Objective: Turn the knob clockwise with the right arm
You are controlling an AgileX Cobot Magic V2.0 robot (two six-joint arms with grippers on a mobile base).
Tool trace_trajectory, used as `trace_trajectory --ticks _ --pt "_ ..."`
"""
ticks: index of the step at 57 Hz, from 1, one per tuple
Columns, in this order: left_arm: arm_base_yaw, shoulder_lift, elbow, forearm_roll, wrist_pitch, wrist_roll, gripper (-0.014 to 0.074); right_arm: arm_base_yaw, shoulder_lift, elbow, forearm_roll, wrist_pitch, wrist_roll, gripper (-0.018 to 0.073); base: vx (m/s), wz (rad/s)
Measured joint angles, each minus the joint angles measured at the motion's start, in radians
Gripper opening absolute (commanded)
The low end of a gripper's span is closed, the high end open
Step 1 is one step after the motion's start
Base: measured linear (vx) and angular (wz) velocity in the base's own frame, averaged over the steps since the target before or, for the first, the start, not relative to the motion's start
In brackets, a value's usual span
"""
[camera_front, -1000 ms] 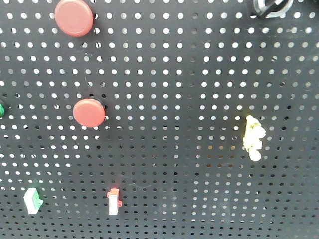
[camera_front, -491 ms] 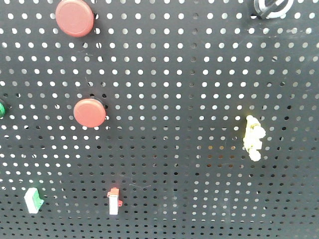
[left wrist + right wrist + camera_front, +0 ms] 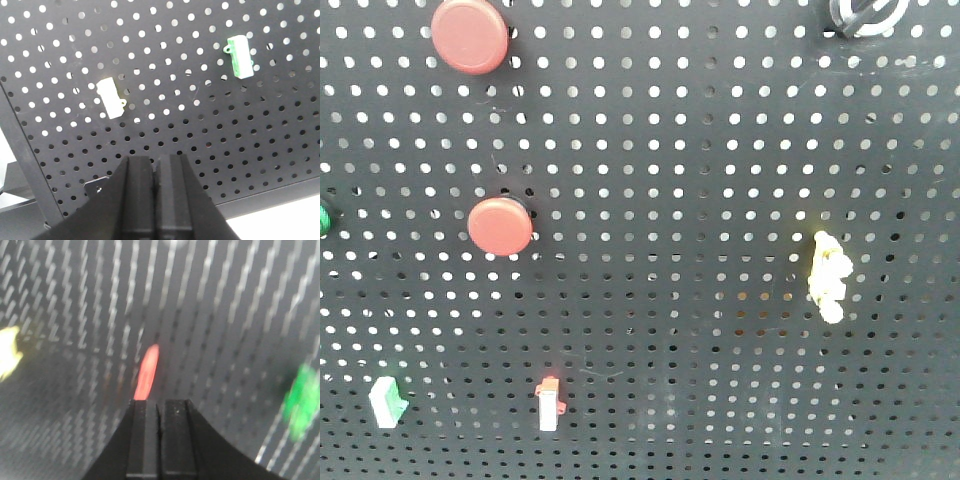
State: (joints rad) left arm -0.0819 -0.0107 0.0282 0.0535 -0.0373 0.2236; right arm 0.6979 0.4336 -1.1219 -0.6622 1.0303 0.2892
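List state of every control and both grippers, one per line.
knob: cut off by top edge, untouched, bar runs diagonally
upper red button: untouched
lower red button: untouched
yellow switch: untouched
red-topped white switch: untouched
green-topped white switch: untouched
left gripper: fingers shut, empty, short of the pegboard
right gripper: fingers shut, empty, view blurred

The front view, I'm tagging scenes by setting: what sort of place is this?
Probably a lab test rig: an upright black pegboard fitted with red push buttons, a knob and small switches.
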Motion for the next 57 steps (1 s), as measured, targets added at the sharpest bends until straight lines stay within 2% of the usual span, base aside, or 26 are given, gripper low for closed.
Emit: trace_trajectory --ticks 17,42,48,57 --pt "0.000 0.000 0.000 0.000 0.000 0.000 -0.0006 0.000 -0.116 0.072 0.024 0.010 0.001 -0.0011 0.00 0.00" --pt "0.000 0.000 0.000 0.000 0.000 0.000 -0.0006 0.000 -0.127 0.074 0.027 0.012 0.001 -0.0011 0.00 0.00" --pt "0.000 0.000 0.000 0.000 0.000 0.000 -0.0006 0.000 -0.132 0.074 0.058 0.012 0.001 -0.0011 0.00 0.00" --pt "0.000 0.000 0.000 0.000 0.000 0.000 -0.0006 0.000 -0.172 0.075 0.158 0.012 0.001 -0.0011 0.00 0.00"
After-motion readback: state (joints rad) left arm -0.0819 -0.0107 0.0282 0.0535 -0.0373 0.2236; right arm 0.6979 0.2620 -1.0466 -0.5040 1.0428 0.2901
